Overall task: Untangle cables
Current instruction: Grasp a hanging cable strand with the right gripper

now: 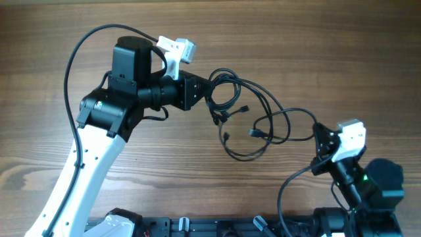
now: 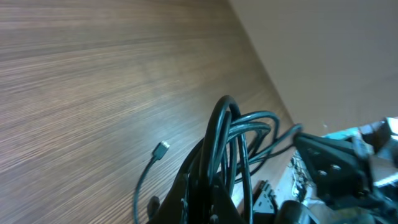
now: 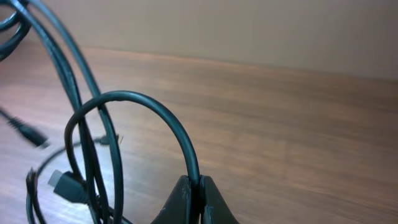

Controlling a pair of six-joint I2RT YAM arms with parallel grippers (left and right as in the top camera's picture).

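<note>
The cables (image 1: 253,122) are thin black cords tangled in loops at the table's middle, with loose plug ends hanging among them. My left gripper (image 1: 209,92) is shut on the tangle's left end; in the left wrist view (image 2: 214,199) several cords (image 2: 233,134) rise from between its fingers, and a silver-tipped plug (image 2: 162,149) hangs to the left. My right gripper (image 1: 318,133) is shut on the tangle's right end; in the right wrist view (image 3: 199,198) one cord loop (image 3: 143,102) arches out of its closed fingers.
The wooden table (image 1: 52,39) lies under everything. The left arm (image 1: 99,141) stretches from the front left. The right arm's base (image 1: 375,187) sits at the front right. Thicker black camera cables (image 1: 72,59) run along both arms.
</note>
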